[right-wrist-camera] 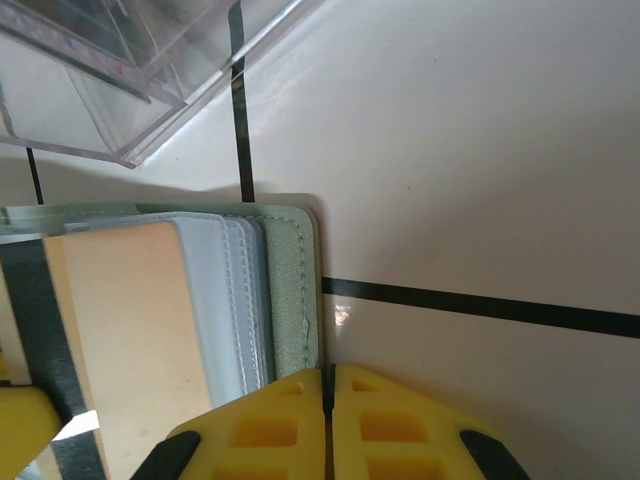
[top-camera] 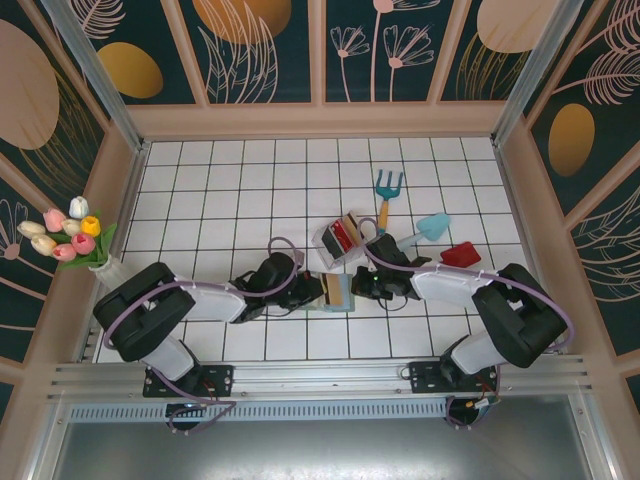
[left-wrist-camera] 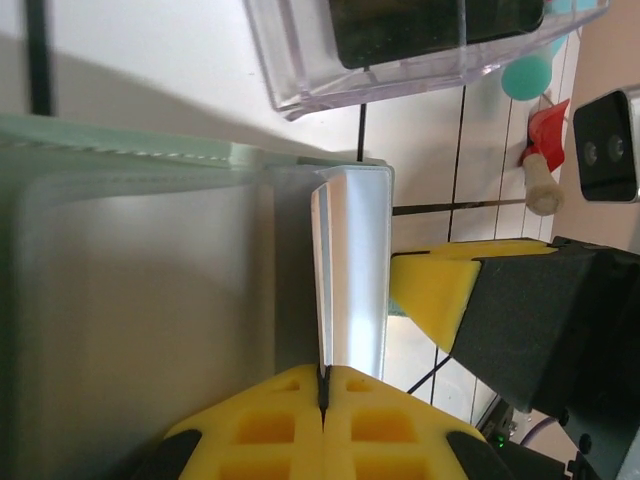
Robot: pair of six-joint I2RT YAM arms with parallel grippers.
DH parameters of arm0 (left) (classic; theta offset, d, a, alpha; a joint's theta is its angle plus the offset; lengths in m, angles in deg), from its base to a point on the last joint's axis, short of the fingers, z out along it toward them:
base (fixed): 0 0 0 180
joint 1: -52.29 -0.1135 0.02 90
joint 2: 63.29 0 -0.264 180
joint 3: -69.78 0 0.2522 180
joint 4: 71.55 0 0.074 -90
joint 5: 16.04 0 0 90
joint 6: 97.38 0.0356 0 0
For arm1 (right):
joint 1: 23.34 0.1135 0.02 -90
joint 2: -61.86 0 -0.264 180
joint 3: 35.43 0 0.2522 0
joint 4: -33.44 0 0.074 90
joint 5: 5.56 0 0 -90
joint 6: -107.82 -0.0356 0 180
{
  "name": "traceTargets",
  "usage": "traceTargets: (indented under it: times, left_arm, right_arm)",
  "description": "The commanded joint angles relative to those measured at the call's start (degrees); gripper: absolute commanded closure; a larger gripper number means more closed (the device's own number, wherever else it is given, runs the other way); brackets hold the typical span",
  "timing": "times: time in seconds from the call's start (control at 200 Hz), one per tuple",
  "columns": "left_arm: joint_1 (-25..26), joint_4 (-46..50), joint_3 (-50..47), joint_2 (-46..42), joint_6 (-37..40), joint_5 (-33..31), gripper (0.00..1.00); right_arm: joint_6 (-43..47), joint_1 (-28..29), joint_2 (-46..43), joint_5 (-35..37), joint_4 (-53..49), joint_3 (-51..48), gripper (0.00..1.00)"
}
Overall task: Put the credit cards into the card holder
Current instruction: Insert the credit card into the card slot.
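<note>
Meeting near mid-table are two grippers and one wallet [top-camera: 335, 296], grey-green outside with pale blue pockets, one tan card [right-wrist-camera: 120, 330] lying in it. One clear tray [left-wrist-camera: 290, 60] just behind holds a red card [top-camera: 342, 236] and a dark card [left-wrist-camera: 430, 25]. The table [top-camera: 220, 180] is white-tiled, the walls [top-camera: 255, 50] leaf-patterned. The left gripper [left-wrist-camera: 322, 375] pinches the tan card; the right gripper [right-wrist-camera: 327, 375] is closed at the wallet's green edge.

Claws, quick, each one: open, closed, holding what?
Left claw: closed on the tan card.
Right claw: closed by the card holder's edge; hold unclear.
</note>
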Motion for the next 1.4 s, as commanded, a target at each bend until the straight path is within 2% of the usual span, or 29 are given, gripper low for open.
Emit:
traceTargets:
  times: [0.0,0.19,0.32,0.37,0.475,0.626,0.726,0.881,1.026,1.171,1.246,1.311,1.396]
  left_arm:
    - [1.4,4.1,3.1,1.8,4.3,1.6,1.0]
    - [1.5,11.2,6.2,3.5,8.7,0.8,0.95]
    - [1.6,14.3,6.7,2.8,10.6,-0.3,0.85]
    - [1.6,15.3,6.9,2.0,11.1,-1.1,0.75]
    - [1.6,18.4,7.7,1.0,12.4,-2.8,0.71]
    - [1.5,18.3,8.2,0.6,12.6,-3.4,0.7]
    - [1.5,16.7,8.6,1.4,12.9,-1.6,0.73]
    - [1.8,15.0,10.2,4.5,14.4,3.5,0.69]
    - [1.9,15.5,9.9,3.6,15.6,3.7,0.64]
    - [1.8,21.6,9.6,0.1,15.6,-3.2,0.55]
    - [1.8,22.3,9.4,-1.4,15.4,-3.6,0.52]
    - [1.8,21.8,8.8,-3.2,15.3,-3.8,0.43]
    - [1.8,22.2,8.8,-5.5,15.6,-4.4,0.4]
  right_arm:
    - [-1.4,1.1,0.3,-3.4,-2.2,-1.6,1.0]
    - [-1.7,1.1,0.3,-2.3,-2.6,-1.5,1.0]
    - [-1.4,1.1,0.6,-1.7,-3.1,-1.2,1.0]
    - [-1.3,1.1,0.8,-1.3,-3.5,-1.0,1.0]
    - [-1.0,1.1,1.3,-1.2,-3.8,-0.7,1.0]
    - [-1.0,1.1,1.4,-1.3,-3.8,-0.5,1.0]
    - [-0.9,1.1,1.4,-2.2,-3.3,-0.3,1.0]
    - [-0.7,1.1,1.8,-2.5,-3.0,0.1,1.0]
    - [-0.8,1.1,1.5,-1.1,-3.9,0.7,0.99]
    - [-1.3,1.1,0.1,2.5,-6.9,1.9,0.89]
    - [-1.3,1.1,-1.5,4.5,-8.8,2.6,0.82]
    - [-1.3,1.0,-3.3,5.9,-10.1,3.4,0.7]
    - [-1.4,1.0,-5.0,7.2,-11.8,4.6,0.62]
